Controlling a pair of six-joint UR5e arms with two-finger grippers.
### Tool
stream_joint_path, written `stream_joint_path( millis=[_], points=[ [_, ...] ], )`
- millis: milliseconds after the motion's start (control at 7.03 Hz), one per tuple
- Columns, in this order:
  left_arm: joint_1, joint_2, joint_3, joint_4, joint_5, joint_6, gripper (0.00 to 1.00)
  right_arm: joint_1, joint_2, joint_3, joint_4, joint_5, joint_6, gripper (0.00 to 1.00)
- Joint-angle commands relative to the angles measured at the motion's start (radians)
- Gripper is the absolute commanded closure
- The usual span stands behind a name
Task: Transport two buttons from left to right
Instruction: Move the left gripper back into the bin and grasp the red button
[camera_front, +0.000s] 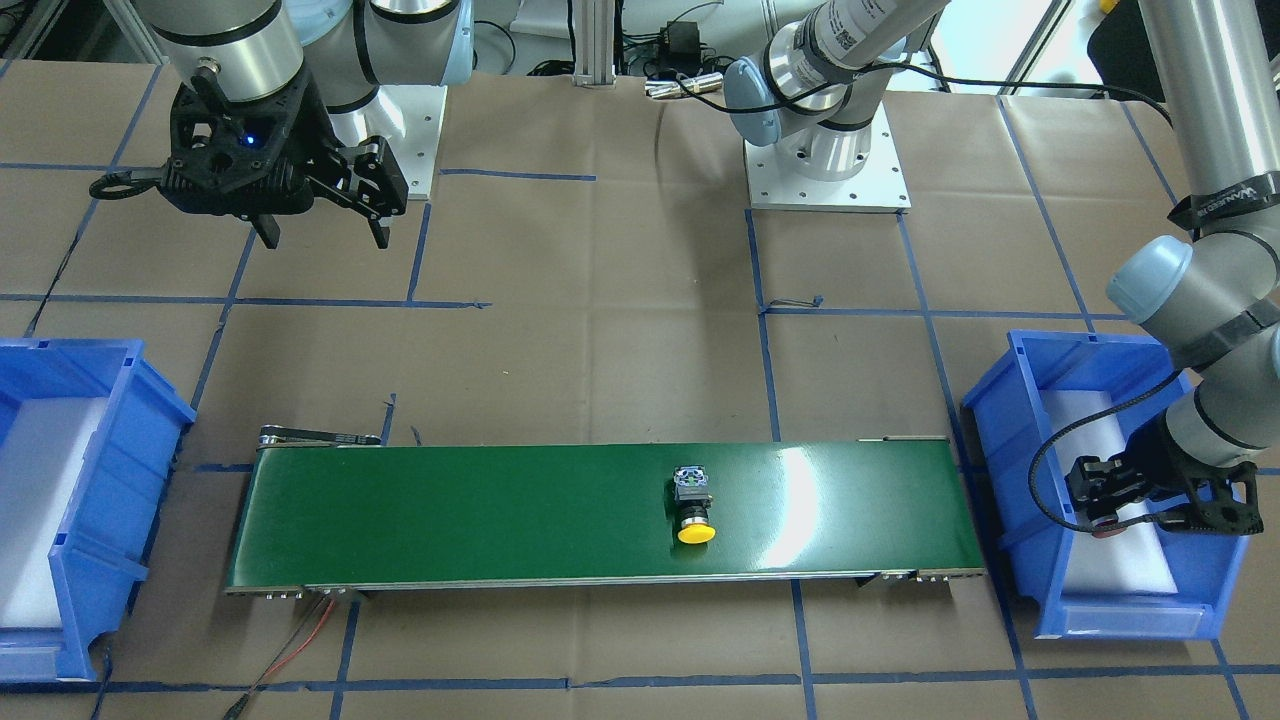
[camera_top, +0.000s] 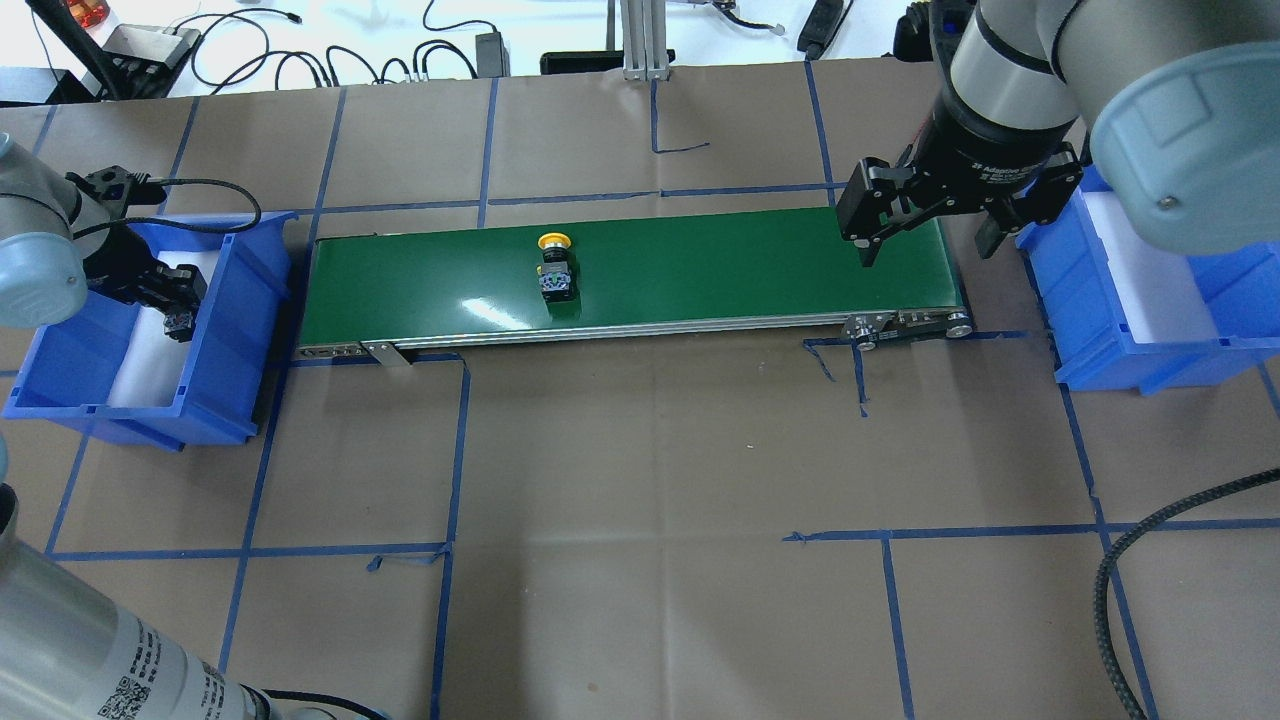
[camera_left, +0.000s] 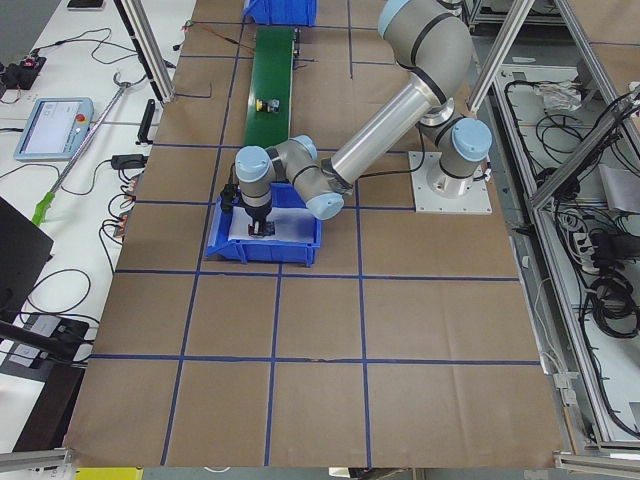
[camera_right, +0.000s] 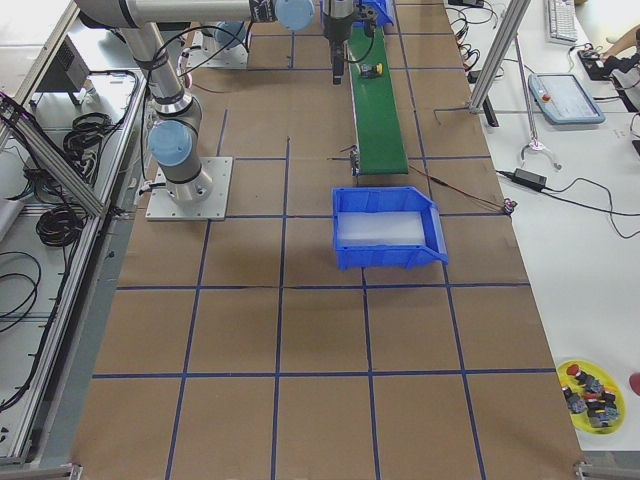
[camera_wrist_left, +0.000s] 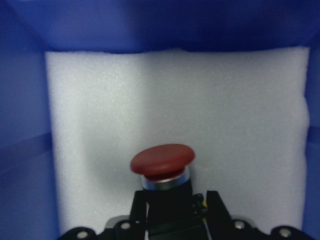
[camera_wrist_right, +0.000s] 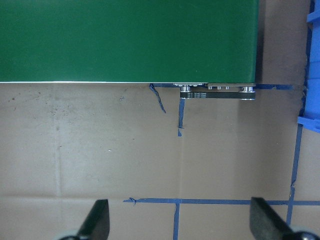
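The yellow button (camera_top: 555, 265) lies on its side on the green conveyor belt (camera_top: 700, 270), a little left of the belt's middle in the overhead view, also seen as the yellow button (camera_front: 693, 505). The red button (camera_wrist_left: 162, 161) sits between the fingers of my left gripper (camera_wrist_left: 175, 200), which is shut on its black body, cap pointing away from the wrist. This left gripper (camera_top: 178, 322) is inside the left blue bin (camera_top: 240, 330), over white foam. My right gripper (camera_top: 927, 250) hangs open and empty above the table beside the belt's right end.
A second blue bin (camera_top: 1130, 350) with a white foam liner stands past the belt's right end. Blue tape lines cross the brown paper on the table. Far off on the floor side, a yellow tray (camera_right: 590, 392) holds several small parts.
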Motion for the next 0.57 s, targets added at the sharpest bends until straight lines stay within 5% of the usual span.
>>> stream_joint_path(
  millis=[0,427],
  points=[
    [-0.003,0.023,0.009,-0.002,-0.004,-0.001,0.95,0.000,0.001,0.000,0.000,0.001,0.000,0.00],
    [-0.003,0.114,0.125,-0.200,0.003,0.006,0.95,0.000,0.001,-0.002,-0.002,0.001,0.000,0.00]
  ],
)
